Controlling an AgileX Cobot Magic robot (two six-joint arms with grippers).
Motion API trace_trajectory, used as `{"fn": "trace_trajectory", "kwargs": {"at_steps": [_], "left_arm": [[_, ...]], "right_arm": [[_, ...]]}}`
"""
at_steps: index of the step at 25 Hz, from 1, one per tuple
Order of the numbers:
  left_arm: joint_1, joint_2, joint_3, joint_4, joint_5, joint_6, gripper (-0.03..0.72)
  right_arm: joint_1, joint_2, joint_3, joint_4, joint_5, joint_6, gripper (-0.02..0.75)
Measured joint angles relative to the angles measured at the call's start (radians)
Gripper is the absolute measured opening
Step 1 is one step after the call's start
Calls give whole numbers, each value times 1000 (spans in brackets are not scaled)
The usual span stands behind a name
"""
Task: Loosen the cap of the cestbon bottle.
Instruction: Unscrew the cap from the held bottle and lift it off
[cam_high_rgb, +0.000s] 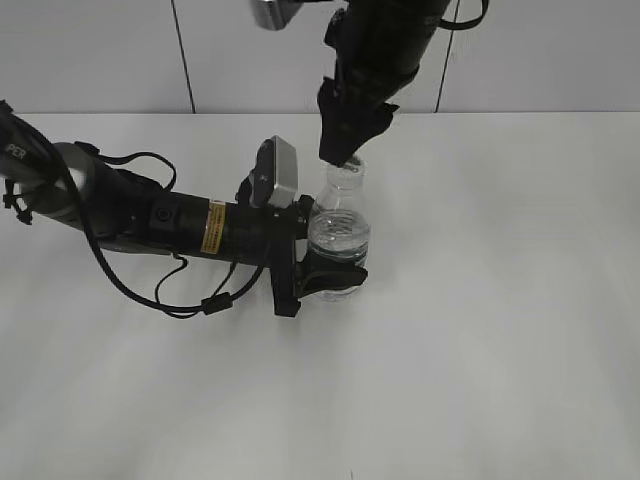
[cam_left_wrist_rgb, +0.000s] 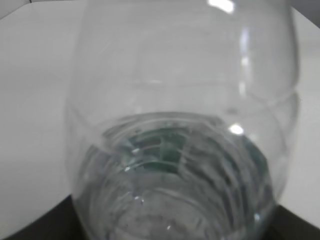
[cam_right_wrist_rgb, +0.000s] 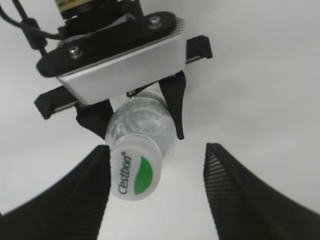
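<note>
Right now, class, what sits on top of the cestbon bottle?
A white cap with a green half-moon mark sits on the cestbon bottle. The right gripper stands open around it, one finger touching. The neck under the cap is visible.

White table (cam_high_rgb: 480, 330), cestbon bottle (cam_high_rgb: 338, 240) standing.

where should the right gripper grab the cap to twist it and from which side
Grip the cap by its round side wall, coming straight down over the top. The cestbon bottle stands upright, clamped at its body by the left gripper, so the cap faces up. The right gripper hangs open above it, one finger beside the cap, the other well clear; centre it first, since the cap sits off to one side.
</note>
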Motion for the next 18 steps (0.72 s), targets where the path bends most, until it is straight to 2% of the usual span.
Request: {"fn": "trace_trajectory", "kwargs": {"at_steps": [6,14,18], "left_arm": [[0,0,0,0,6,0,412],[0,0,0,-20,23,-3,412],[0,0,0,-35,29,-3,412]], "right_arm": [[0,-1,-38,-12,1,261,449],[0,-4,-50,-24,1,757,449],[0,-11,-43,-24,1,910,449]]}}
